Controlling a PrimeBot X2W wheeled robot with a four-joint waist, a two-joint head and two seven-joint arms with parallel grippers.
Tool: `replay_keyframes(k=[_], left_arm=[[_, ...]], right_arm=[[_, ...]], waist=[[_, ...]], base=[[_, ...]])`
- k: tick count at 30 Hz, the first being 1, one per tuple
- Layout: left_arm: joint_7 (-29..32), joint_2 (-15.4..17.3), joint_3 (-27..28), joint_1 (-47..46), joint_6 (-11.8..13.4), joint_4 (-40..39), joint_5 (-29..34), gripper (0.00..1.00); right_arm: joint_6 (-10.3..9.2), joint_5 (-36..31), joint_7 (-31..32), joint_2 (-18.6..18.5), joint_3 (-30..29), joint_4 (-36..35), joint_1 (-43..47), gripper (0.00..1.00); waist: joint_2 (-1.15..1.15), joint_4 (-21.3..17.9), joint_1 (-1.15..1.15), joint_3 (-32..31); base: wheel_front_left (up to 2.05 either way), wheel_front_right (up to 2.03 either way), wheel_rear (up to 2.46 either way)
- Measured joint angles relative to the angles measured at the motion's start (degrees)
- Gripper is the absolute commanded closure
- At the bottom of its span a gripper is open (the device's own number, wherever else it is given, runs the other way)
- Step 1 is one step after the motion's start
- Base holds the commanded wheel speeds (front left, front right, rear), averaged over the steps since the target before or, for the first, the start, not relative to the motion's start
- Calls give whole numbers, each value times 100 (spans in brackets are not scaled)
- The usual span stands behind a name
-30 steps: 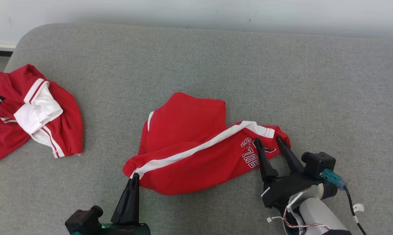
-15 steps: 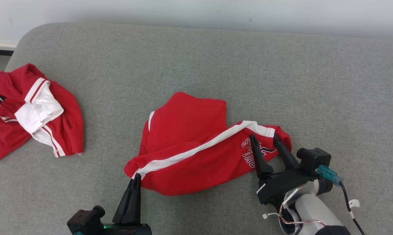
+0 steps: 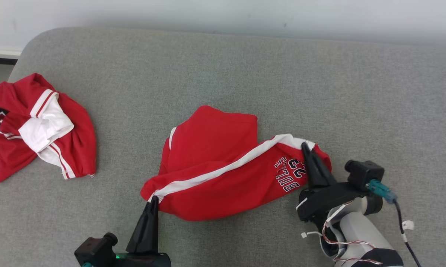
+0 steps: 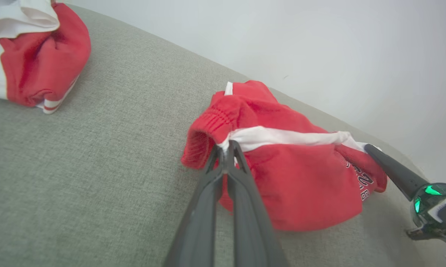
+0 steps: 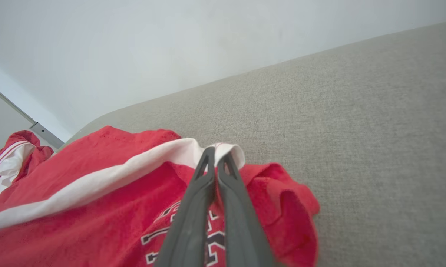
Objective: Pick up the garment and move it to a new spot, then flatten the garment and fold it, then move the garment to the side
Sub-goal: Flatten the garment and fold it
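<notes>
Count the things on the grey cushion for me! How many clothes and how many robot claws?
red shorts: 1
crumpled red-and-white garment: 1
claws: 2 (left claw, right claw)
Total: 4

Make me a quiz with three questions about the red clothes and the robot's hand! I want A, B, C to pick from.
1. Where on the grey cushion is the crumpled red-and-white garment?
A) far left
B) far right
C) in the middle

2. What colour is the stripe on the red shorts?
A) blue
B) white
C) yellow

3. What are the fingers of the right gripper doing?
A) spread wide apart
B) pinched shut on the shorts
C) pointing at the ceiling

Answers:
1 A, it lies at the head view's left edge.
2 B, a white band runs along the shorts.
3 B, both fingers meet on the white hem corner.
</notes>
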Motion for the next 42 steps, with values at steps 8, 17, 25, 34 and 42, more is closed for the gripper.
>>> replay_keyframes(k=[8, 17, 25, 34, 42], left_arm=[[0, -2, 182, -327, -1, -401, 569, 100], [0, 954, -2, -1423, -8, -517, 753, 100], [-1, 2198, -547, -2921, -11, -96, 370, 100], [1, 2674, -1040, -4233, -12, 349, 189, 100], [1, 2529, -1378, -5492, 18, 1048, 434, 100]], right_arm=[[0, 23, 0, 60, -466, -760, 33, 100], [0, -1, 0, -51, -592, -1550, -310, 100], [0, 4, -1, -502, -336, -1835, -1245, 100], [0, -33, -1, -866, 25, -1446, -2424, 100], [1, -169, -1, -1150, 45, -861, -3600, 100]], waist=[[0, -134, 0, -287], [0, -454, -1, -734], [0, -971, -1, -1067], [0, -1482, -1, -932], [0, -1652, 0, -219]], base=[[0, 0, 0], [0, 0, 0], [0, 0, 0], [0, 0, 0], [0, 0, 0]])
